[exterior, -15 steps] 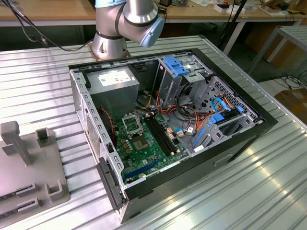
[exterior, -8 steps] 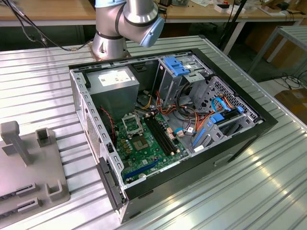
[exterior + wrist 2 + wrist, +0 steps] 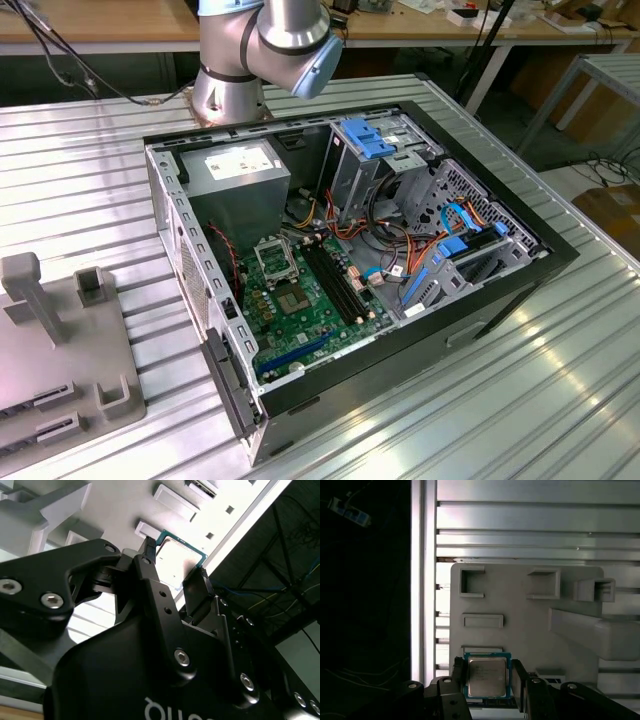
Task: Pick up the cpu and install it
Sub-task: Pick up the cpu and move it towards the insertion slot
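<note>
Between the black fingers (image 3: pixel 519 682) of the gripper (image 3: pixel 488 672), in both wrist views, sits the cpu (image 3: pixel 486 679). Its metal lid faces up and its green edge shows. One finger lies against each of two opposite sides, so the gripper appears clamped on the cpu. The chip does not rest in a pocket but hangs well clear of the tray. Judged from its form, the chip is light, rigid and thin, with a smooth lid. Its underside is likely delicate, so the side edges are the proper hold, kept level. Beneath lies a grey fixture tray (image 3: pixel 520 630) with pockets and posts, just beside one edge of the ribbed metal table (image 3: pixel 520 530). Farther along the table, in the exterior view, an open computer case (image 3: pixel 560 255) exposes the motherboard (image 3: pixel 300 325) and its silver socket frame (image 3: pixel 272 262), well apart from the tray.
</note>
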Action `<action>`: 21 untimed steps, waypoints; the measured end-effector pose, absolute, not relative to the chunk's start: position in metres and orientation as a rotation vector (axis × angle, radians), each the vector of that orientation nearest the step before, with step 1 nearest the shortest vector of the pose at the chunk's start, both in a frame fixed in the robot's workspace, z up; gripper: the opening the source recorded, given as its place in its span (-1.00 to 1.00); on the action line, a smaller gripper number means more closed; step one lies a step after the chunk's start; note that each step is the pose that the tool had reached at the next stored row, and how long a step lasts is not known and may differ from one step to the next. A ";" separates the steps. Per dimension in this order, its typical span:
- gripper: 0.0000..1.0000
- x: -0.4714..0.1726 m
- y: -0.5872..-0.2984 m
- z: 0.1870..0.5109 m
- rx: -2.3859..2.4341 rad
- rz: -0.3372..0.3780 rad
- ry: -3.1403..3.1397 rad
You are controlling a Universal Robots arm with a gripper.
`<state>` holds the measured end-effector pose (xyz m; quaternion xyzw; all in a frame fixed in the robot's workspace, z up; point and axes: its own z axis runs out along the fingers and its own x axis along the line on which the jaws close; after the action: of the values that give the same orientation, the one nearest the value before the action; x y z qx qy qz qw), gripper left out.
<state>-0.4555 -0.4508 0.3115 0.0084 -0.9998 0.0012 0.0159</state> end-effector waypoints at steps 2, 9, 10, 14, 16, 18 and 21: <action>-0.05 -0.455 -0.451 0.312 0.026 0.004 -3.109; -0.05 -0.454 -0.451 0.318 0.026 0.004 -3.100; -0.05 -0.454 -0.451 0.320 0.026 0.004 -3.096; -0.05 -0.454 -0.451 0.321 0.026 0.004 -3.095; -0.05 -0.454 -0.451 0.322 0.026 0.004 -3.094; -0.05 -0.454 -0.451 0.324 0.026 0.004 -3.093; -0.05 -0.454 -0.451 0.325 0.026 0.004 -3.092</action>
<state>-0.4537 -0.4508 0.3252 0.0084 -0.9997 0.0012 0.0249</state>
